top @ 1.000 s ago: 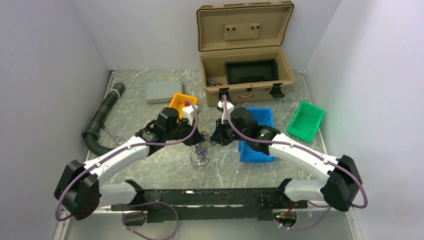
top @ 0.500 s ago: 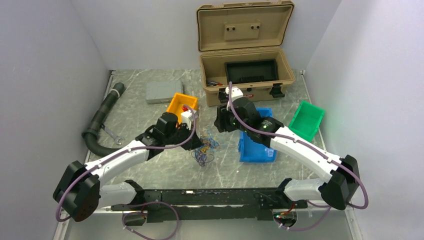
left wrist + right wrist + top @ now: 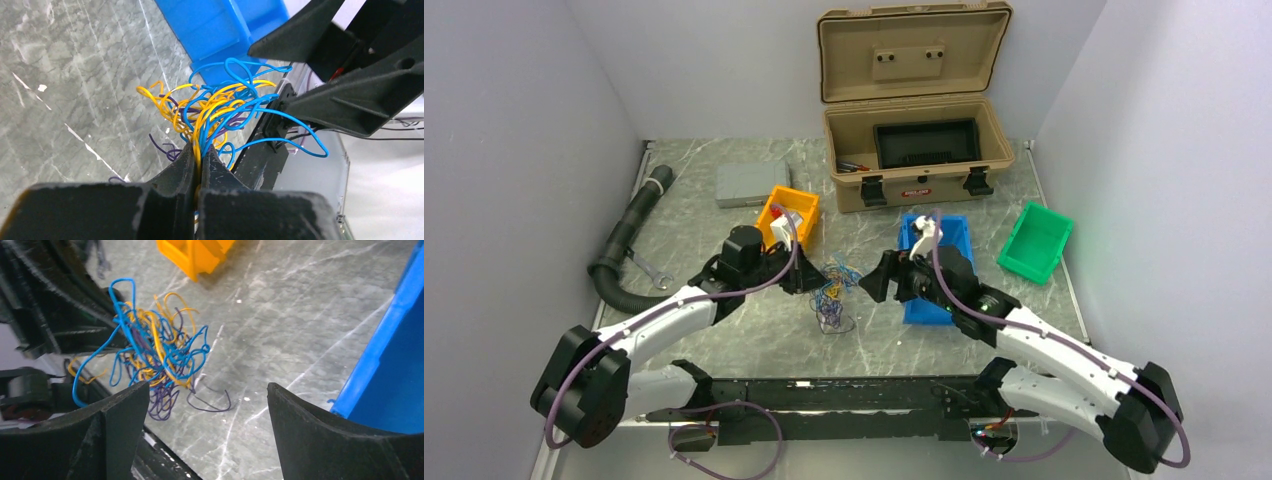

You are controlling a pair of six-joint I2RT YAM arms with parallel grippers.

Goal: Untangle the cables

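L gripper (image 3: 198, 152) is clenching the tangled yellow, blue & purple cables (image 3: 215, 107). R gripper (image 3: 207, 405) is hovering just beside them, jaws spread wide, grasping nothing.

The cables (image 3: 832, 288) are seen as one tangled clump of thin yellow, blue and purple wires, raised, dark strands apparently trailing onto the table (image 3: 874, 340).

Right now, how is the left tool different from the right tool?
The left tool is shut tight; the right tool stands wide open. The left tool pinches the cables; the right tool holds nothing. The left tool is near the orange bin, the right tool beside the blue bin. Both are black, two-fingered and face the cables.
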